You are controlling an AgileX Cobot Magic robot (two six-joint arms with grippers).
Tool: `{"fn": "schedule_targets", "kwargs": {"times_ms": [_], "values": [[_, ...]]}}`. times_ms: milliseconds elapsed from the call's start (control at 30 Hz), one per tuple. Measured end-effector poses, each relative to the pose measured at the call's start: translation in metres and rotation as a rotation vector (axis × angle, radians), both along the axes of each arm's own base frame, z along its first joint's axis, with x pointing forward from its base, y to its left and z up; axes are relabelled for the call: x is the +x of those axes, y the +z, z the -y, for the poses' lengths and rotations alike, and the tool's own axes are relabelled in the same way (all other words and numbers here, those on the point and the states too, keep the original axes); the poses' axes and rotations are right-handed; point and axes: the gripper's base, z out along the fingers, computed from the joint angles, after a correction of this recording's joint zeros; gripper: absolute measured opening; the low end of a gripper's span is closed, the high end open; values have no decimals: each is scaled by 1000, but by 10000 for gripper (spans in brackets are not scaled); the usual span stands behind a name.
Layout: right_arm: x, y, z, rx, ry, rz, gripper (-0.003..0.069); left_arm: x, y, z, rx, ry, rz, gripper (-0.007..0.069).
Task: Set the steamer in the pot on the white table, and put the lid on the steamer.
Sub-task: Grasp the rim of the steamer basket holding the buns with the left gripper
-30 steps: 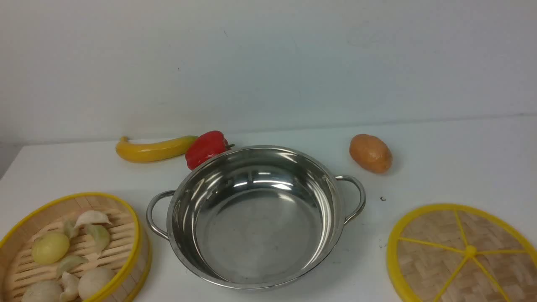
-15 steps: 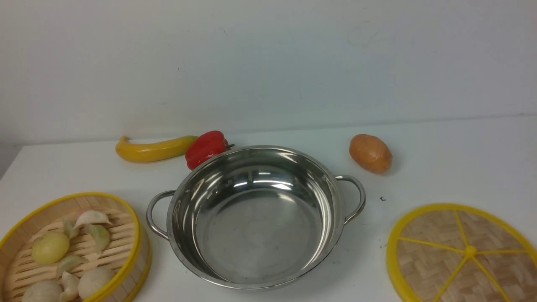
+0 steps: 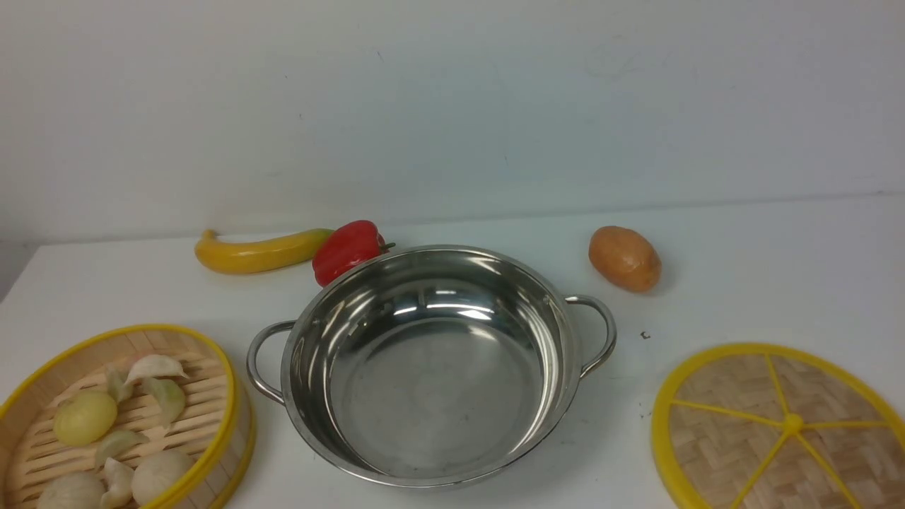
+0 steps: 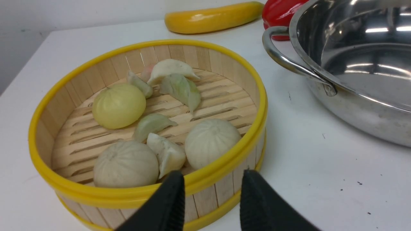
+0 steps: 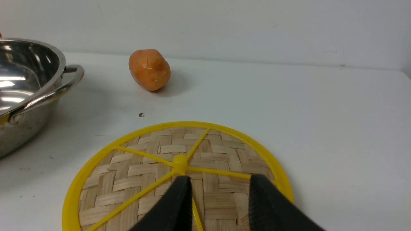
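The steamer [image 3: 141,329], a bamboo basket with yellow rims holding pale buns and dumplings, sits on the white table [image 3: 742,283] at the near left. The empty steel pot [image 3: 438,382] stands in the middle, and the flat woven lid [image 3: 742,424] lies at the near right. Neither arm shows in the front view. In the left wrist view, my left gripper [image 4: 212,175] is open at the near wall of the steamer [image 4: 154,42], beside the pot [image 4: 353,73]. In the right wrist view, my right gripper [image 5: 221,178] is open over the lid [image 5: 154,160], just short of its centre knob.
Behind the pot lie a long yellow banana [image 3: 258,251] and a red pepper [image 3: 348,249], the pepper close to the pot's far rim. A brown potato [image 3: 625,258] lies at the back right. A pale wall closes the table's far side.
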Motion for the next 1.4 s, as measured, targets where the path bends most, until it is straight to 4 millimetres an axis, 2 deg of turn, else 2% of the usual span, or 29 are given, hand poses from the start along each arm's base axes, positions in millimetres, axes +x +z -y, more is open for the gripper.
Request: {"fn": "schedule_targets", "kwargs": {"times_ms": [1233,1367,1400], "values": [[0,0,0,0,0,0,241,0,0,0,-1,0,2,238],[0,0,0,0,0,0,241,1,1,1,-44,5,20,238],[0,0,0,0,0,0,241,1,2,2,-102,10,33,238]]}}
